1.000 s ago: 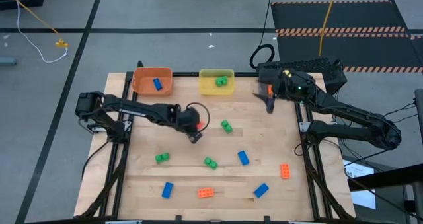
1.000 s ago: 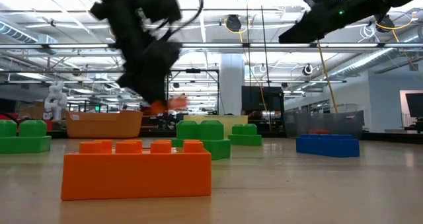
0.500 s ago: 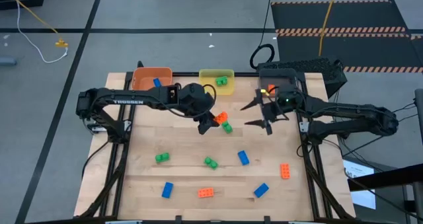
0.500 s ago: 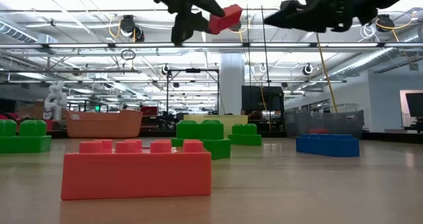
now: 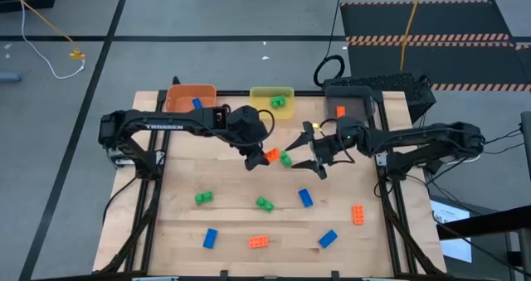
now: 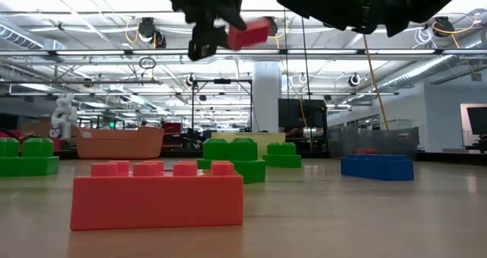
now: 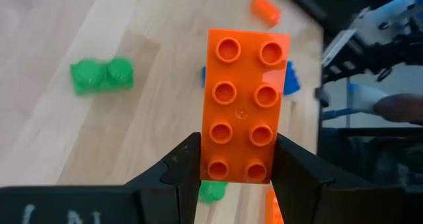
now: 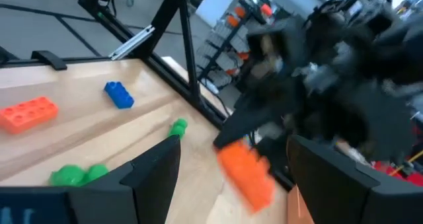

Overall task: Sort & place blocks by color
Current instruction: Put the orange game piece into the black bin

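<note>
While the left gripper [image 7: 234, 174] holds an orange block [image 7: 245, 105] aloft mid-tabletop, jaws clamped on its end, the right gripper [image 5: 311, 152] faces it, jaws wide, seemingly for a handover.

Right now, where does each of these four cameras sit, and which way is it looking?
High view: above the table, looking down at a slant; both arms show.
Low view: at tabletop height, looking level across the blocks into the room; both arms come in from above.
Left wrist view: on the left arm, looking past the left end effector at its orange brick.
Right wrist view: on the right arm, past the open right end effector, facing the left arm.
All four views share that orange brick.
</note>
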